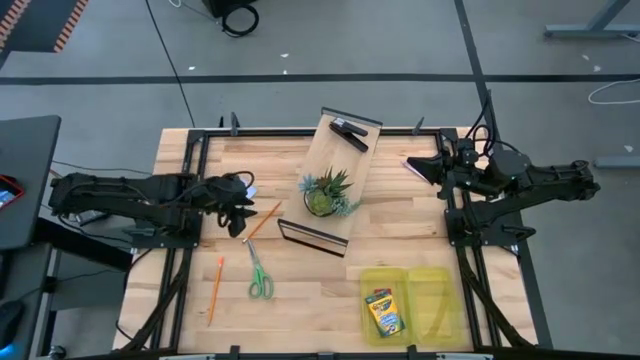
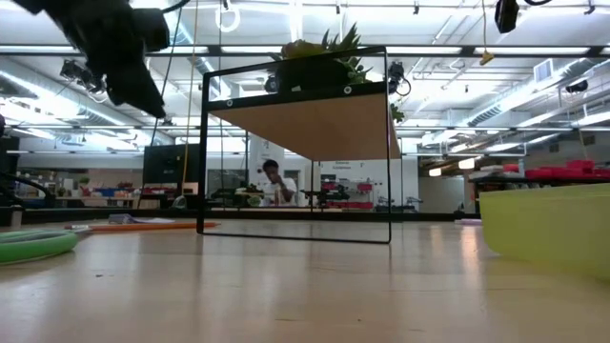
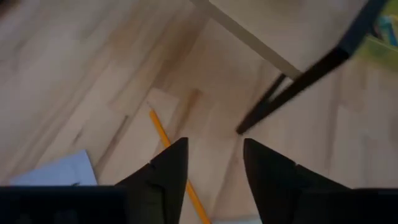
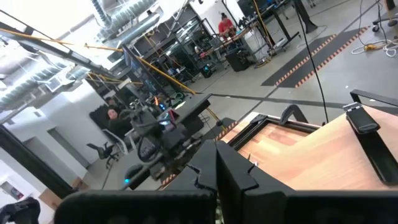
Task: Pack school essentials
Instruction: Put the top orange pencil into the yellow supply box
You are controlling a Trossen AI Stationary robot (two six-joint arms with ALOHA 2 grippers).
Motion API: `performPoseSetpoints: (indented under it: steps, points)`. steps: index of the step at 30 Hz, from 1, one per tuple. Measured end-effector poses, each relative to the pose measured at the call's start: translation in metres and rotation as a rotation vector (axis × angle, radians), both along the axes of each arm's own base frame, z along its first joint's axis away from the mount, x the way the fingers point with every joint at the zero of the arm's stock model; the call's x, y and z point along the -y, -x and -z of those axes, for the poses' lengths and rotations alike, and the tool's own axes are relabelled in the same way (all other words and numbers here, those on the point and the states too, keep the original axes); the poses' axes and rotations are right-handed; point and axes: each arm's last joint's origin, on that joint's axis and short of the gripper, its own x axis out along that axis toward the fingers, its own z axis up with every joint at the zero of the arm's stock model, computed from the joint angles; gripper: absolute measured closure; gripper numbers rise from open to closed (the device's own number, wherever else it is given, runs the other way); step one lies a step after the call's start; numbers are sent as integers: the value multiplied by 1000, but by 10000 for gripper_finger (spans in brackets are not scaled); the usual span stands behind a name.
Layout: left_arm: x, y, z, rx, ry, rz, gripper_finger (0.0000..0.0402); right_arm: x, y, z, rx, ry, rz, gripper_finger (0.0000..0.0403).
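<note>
**A:** How far along are you?

**B:** Barely started. Only the crayon box (image 1: pixel 383 312) lies in your yellow bin (image 1: pixel 442 284), at the front right of the table (image 1: pixel 310 300). The green-handled scissors (image 1: pixel 259 276), one orange pencil (image 1: pixel 215 288) at front left, a second pencil (image 1: pixel 263 220) and the pale pad (image 3: pixel 56 171) are all still out on the wood.

**A:** And your grippers?

**B:** Your left gripper (image 3: pixel 214 165) hangs above that second pencil, a thin orange stick lying flat, with the fingers parted and nothing between them. Your right gripper (image 1: pixel 428 166) waits at the far right edge, fingers pressed together and empty.
</note>
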Motion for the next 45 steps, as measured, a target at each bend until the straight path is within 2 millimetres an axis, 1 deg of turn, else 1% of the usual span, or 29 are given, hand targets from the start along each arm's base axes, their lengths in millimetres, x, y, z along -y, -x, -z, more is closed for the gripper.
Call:
performPoseSetpoints:
  steps: [3, 9, 11, 18, 22, 25, 28, 30, 34, 37, 41, 45]
  points:
    - [2, -1, 14, 55, -37, -24, 225, 0, 0, 0, 0, -1, 0, 395]
    - [6, -4, 36, 164, -60, -57, 228, 0, 0, 0, 1, -1, -1, 395]
    - [7, -3, 44, 173, -62, -69, 228, 0, 0, 0, 1, -1, -1, 395]
    - [13, 5, 71, 143, -55, -159, 222, 0, 0, 0, 1, -1, -1, 395]
    - [14, 12, 88, 81, 4, -138, 230, 0, 0, 0, 0, 1, -1, 395]
    - [15, 15, 96, 59, 50, -138, 236, 0, 0, 0, 0, 2, -1, 395]
    - [14, 18, 105, 34, 33, -149, 234, 0, 0, 0, -2, 6, 0, 395]
    - [14, 17, 107, 28, 0, -145, 226, 0, 0, 0, -3, 9, 0, 395]
    - [14, 9, 109, 47, -64, -92, 211, 0, 0, 0, -4, 10, 0, 395]
    - [15, 2, 113, 37, -109, -81, 208, 0, 0, 0, -3, 9, 0, 395]
    - [14, -2, 123, -12, -141, -101, 218, 0, 0, 0, -3, 9, 0, 395]
    - [15, -8, 129, -18, -146, -104, 230, 0, 0, 0, -4, 10, 0, 395]
